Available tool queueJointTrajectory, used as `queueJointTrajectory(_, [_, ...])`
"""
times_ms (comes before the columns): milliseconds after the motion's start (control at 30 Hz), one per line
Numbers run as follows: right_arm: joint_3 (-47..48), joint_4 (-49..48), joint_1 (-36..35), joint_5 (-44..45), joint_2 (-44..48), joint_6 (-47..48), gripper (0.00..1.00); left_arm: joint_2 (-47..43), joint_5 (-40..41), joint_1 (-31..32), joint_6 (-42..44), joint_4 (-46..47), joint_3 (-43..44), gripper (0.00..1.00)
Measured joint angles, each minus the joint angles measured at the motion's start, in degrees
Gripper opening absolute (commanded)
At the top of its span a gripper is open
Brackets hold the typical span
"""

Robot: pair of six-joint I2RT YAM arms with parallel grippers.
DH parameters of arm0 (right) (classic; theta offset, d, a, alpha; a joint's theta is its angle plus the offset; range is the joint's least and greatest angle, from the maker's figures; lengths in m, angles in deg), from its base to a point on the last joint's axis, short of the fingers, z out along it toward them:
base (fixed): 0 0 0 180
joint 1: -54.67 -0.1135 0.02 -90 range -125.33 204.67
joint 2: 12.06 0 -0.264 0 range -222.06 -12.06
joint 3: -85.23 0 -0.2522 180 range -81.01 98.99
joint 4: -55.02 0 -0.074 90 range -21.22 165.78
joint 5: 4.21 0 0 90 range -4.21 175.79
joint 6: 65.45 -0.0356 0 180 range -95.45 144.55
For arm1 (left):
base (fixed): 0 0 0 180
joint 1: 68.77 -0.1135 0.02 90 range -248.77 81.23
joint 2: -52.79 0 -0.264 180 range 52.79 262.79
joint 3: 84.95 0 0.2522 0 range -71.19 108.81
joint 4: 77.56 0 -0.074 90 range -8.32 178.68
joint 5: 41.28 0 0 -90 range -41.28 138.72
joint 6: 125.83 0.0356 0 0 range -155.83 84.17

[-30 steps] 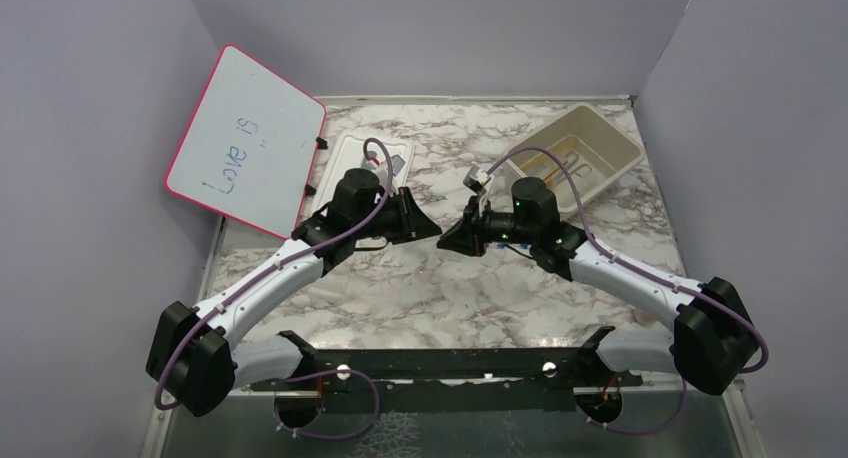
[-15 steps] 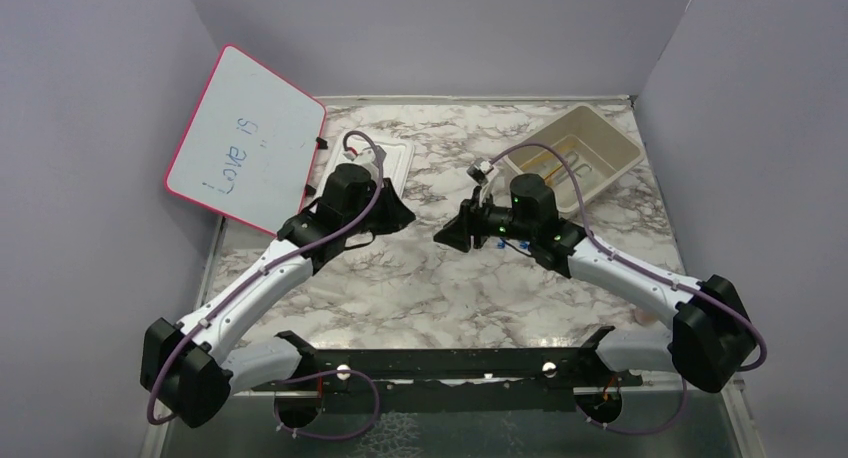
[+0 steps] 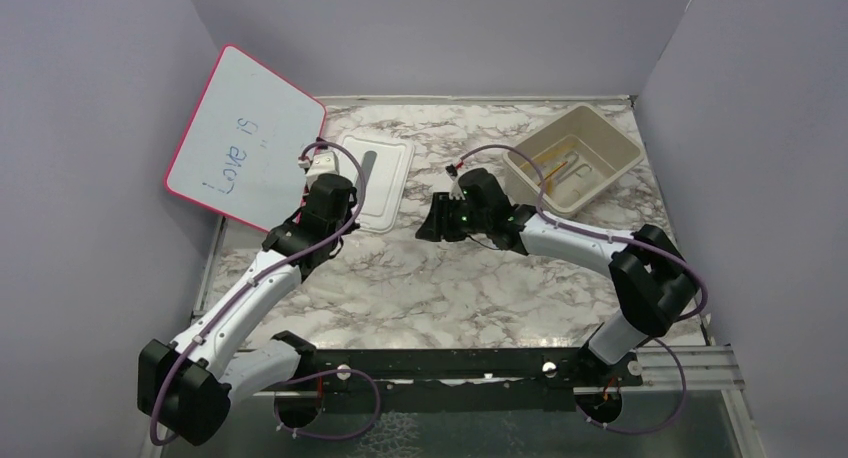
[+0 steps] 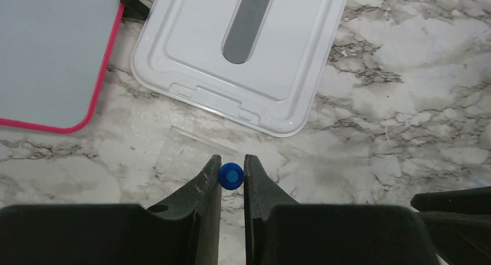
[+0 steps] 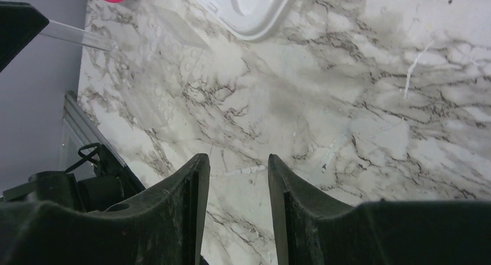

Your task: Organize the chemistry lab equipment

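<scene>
My left gripper is shut on a tiny round blue piece, held well above the marble table in front of the white lid. In the top view the left gripper hangs at the lid's near left corner. My right gripper is open and empty over bare marble; in the top view the right gripper is at the table's middle. The beige bin at the back right holds an amber tube and thin items. The tongs and the brush are not in view.
The pink-framed whiteboard leans against the left wall beside the lid. A clear rack stands on the marble just ahead of the left fingers. The enclosure's walls close in the back and both sides.
The two grippers were almost touching at the table's middle. The left arm has swung back and left to the lid. The right gripper has moved left.
</scene>
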Motion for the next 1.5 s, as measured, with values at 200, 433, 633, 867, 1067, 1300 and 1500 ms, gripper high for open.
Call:
queueJointTrajectory(200, [-1.31, 1.29, -0.13, 0.55, -0.98, -4.15, 0.45, 0.28, 4.63, 0.0, -3.48, 3.1, -5.95, 0.11])
queueJointTrajectory(433, [-4.35, 1.36, -0.15, 0.76, -0.24, -5.25, 0.45, 1.55, 7.69, 0.07, -6.73, 7.65, -10.16, 0.11])
queueJointTrajectory(633, [-4.72, 1.4, -0.15, 0.85, 0.42, -5.22, 0.45, 1.4, 8.26, 0.81, -7.48, 13.51, -15.08, 0.12])
queueJointTrajectory(867, [-4.72, 2.25, -0.15, 1.79, 1.42, -5.16, 0.45, 1.44, 8.09, 1.22, -7.65, 17.88, -16.98, 0.12])
queueJointTrajectory(1067, [-5.6, 3.08, -0.15, 3.63, 3.21, -5.16, 0.44, 1.44, 7.54, 2.84, -7.45, 19.19, -17.51, 0.12])
queueJointTrajectory(1300, [-5.99, 3.76, -0.15, 4.68, 3.32, -5.16, 0.44, 1.53, 11.82, 7.72, -7.45, 18.32, -17.53, 0.12])
queueJointTrajectory(1500, [-6.12, 4.24, -0.15, 4.92, 3.34, -5.16, 0.44, 1.31, 16.63, 8.96, -7.41, 17.27, -17.51, 0.12])
